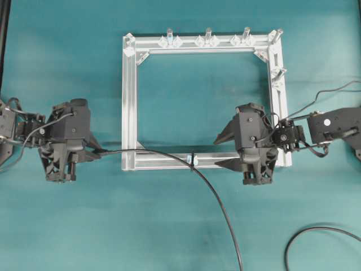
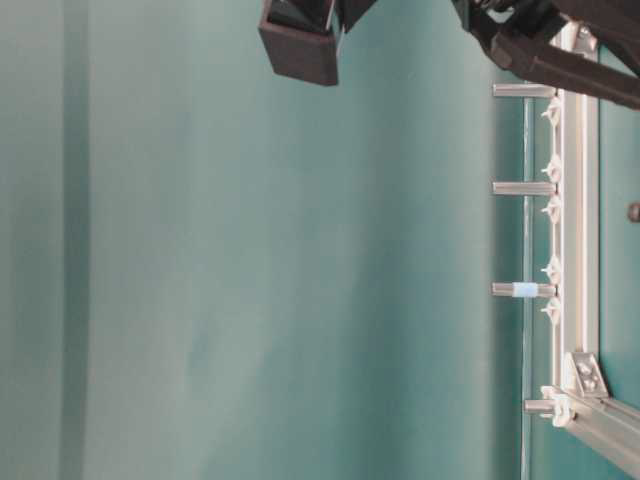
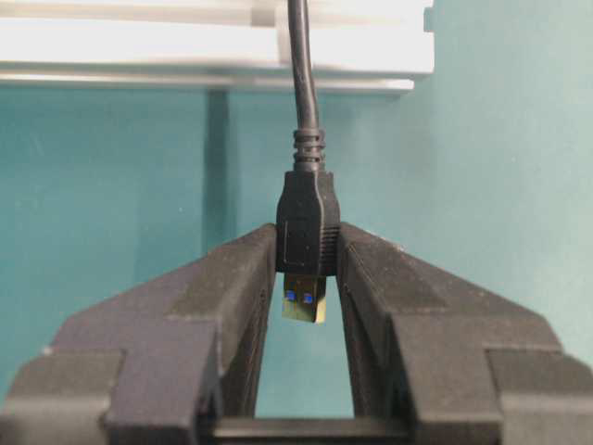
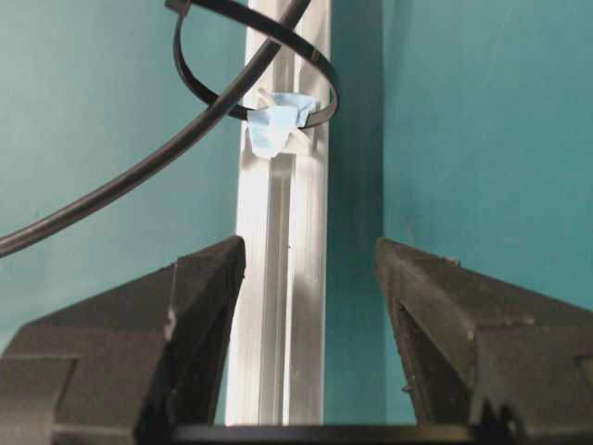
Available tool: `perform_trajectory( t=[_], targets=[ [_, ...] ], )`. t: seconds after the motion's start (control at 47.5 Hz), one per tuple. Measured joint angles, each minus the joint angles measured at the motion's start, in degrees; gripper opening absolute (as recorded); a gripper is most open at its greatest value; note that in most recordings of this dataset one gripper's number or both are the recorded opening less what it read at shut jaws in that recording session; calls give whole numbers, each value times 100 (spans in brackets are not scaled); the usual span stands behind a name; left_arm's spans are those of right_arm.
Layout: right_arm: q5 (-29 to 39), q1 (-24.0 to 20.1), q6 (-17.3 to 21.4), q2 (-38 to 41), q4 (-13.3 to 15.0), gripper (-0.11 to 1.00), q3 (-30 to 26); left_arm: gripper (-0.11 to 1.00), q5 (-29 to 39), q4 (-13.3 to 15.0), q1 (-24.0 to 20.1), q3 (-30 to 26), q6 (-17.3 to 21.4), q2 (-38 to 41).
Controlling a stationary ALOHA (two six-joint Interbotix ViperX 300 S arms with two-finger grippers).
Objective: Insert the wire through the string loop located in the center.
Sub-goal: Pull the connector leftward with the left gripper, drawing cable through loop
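Note:
The wire [image 1: 130, 150] is a thin black cable running from my left gripper [image 1: 97, 149] rightward over the silver frame's near bar [image 1: 163, 162], then off toward the front edge. In the right wrist view the wire [image 4: 139, 176] passes through the string loop [image 4: 332, 93], which sits on a pale-blue fitting [image 4: 273, 125]; from overhead the string loop [image 1: 192, 160] is mid-bar. My left gripper [image 3: 308, 246] holds the black plug [image 3: 307, 222] between its tips, metal tip [image 3: 305, 306] pointing back. My right gripper [image 1: 219, 152] is open, empty, straddling the bar [image 4: 278, 306].
The square aluminium frame [image 1: 128, 101] has upright pegs [image 1: 207, 35] along its far bar and one more at the right [image 1: 277, 73]. A second black cable [image 1: 316, 230] curls at the front right. The table-level view shows the frame [image 2: 580, 200] edge-on under the arms.

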State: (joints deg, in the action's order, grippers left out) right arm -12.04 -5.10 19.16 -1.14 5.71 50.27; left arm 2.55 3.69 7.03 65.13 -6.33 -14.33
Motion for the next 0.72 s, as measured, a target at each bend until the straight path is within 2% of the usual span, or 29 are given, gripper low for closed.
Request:
perform_trajectory(
  t=[0.063, 0.105, 0.232, 0.716],
  targets=[
    [9, 0, 0, 0, 0, 60, 0, 54, 44, 0, 0, -9, 9, 0],
    [0, 0, 0, 0, 0, 60, 0, 61, 70, 0, 0, -9, 0, 0],
    [0, 0, 0, 0, 0, 60, 0, 50, 97, 0, 0, -35, 0, 0],
    [9, 0, 0, -62, 0, 60, 0, 50, 114, 0, -9, -132, 9, -229]
  ],
)
